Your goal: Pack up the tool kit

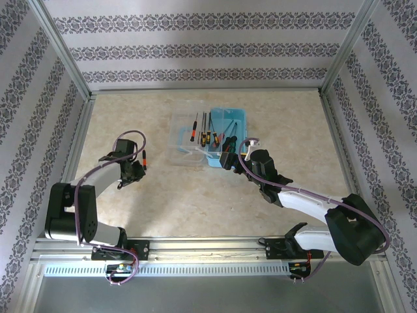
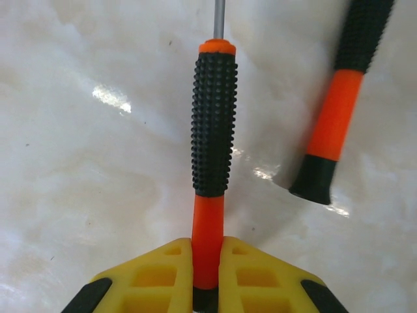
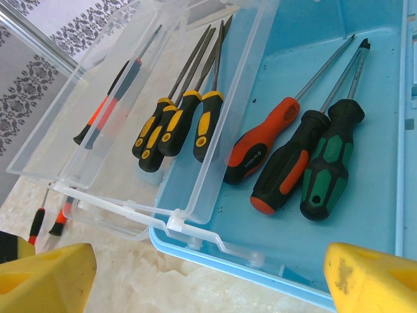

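My left gripper [image 2: 207, 267] is shut on the orange rear end of a slim black-and-orange precision screwdriver [image 2: 213, 130], whose shaft points away over the marble table. A second such screwdriver [image 2: 332, 117] lies on the table just to its right. In the top view the left gripper [image 1: 133, 171] sits left of the kit. The blue tool box [image 1: 234, 117] holds three large screwdrivers [image 3: 290, 163]. Its clear tray [image 3: 58, 130] holds several yellow-handled tools [image 3: 172, 124] and one slim orange screwdriver [image 3: 107, 107]. My right gripper [image 3: 208, 287] hangs open at the box's near edge, holding nothing.
The clear tray's latch and rim [image 3: 176, 222] overlap the blue box's near-left corner. The enclosure's metal frame posts [image 1: 65, 55] and patterned walls border the table. Bare marble [image 1: 195, 202] lies between the two arms.
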Robot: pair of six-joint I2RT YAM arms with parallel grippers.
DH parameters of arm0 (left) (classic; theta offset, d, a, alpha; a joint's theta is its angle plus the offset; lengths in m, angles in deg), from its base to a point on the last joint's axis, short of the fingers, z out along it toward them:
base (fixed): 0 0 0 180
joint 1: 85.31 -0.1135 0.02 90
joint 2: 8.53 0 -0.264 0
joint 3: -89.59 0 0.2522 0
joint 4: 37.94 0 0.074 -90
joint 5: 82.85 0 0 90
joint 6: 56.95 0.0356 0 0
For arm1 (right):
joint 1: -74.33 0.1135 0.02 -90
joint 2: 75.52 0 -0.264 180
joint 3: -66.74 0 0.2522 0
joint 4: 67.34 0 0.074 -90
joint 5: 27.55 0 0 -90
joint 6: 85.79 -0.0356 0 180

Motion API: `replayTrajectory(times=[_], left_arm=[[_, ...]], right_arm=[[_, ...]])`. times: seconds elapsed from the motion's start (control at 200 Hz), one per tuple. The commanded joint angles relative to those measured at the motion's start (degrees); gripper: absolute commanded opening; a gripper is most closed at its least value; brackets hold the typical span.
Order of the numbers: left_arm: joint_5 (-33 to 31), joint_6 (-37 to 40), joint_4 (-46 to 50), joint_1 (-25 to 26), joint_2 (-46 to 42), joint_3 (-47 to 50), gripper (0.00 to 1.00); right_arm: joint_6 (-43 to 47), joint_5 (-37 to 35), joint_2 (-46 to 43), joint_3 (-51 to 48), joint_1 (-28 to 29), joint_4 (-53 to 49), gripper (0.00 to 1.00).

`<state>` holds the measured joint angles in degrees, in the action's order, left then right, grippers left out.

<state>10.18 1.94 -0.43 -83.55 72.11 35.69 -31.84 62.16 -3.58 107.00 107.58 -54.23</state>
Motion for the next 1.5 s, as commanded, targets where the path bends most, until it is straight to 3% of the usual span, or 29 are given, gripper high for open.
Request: replayTrajectory(times=[0.0,0.19,0.405,0.63,0.819,1.079,1.494], left_arm=[[0.5,0.0,3.6,-0.1,-4.3,-2.4,0.11],[0.2,-0.4,7.3,2.3,-7.8,-5.8,0.11],[-3.9,-0.8,11.4,10.1,-7.7,-14.0,0.11],[-7.6,1.5,15.2,19.5,0.1,-28.4,0.11],[-7.7,4.1,16.7,24.5,10.4,-40.3,0.11],[-7.2,6.2,19.5,27.2,21.6,-52.6,0.11],[-6.0,6.8,21.4,27.3,27.4,-57.0,0.11]], right_arm=[[0.4,0.9,-0.1,1.2,0.5,2.0,0.9],[0.6,1.0,-0.3,1.1,0.6,2.0,0.9],[1.3,2.4,0.0,1.1,0.8,3.1,0.9],[1.7,0.6,-1.0,0.8,1.0,2.5,0.9],[2.0,-0.2,-2.2,0.4,1.0,2.1,0.91],[2.2,-0.6,-2.7,0.3,0.9,2.0,0.91],[2.2,-0.8,-2.4,0.3,0.9,1.9,0.91]])
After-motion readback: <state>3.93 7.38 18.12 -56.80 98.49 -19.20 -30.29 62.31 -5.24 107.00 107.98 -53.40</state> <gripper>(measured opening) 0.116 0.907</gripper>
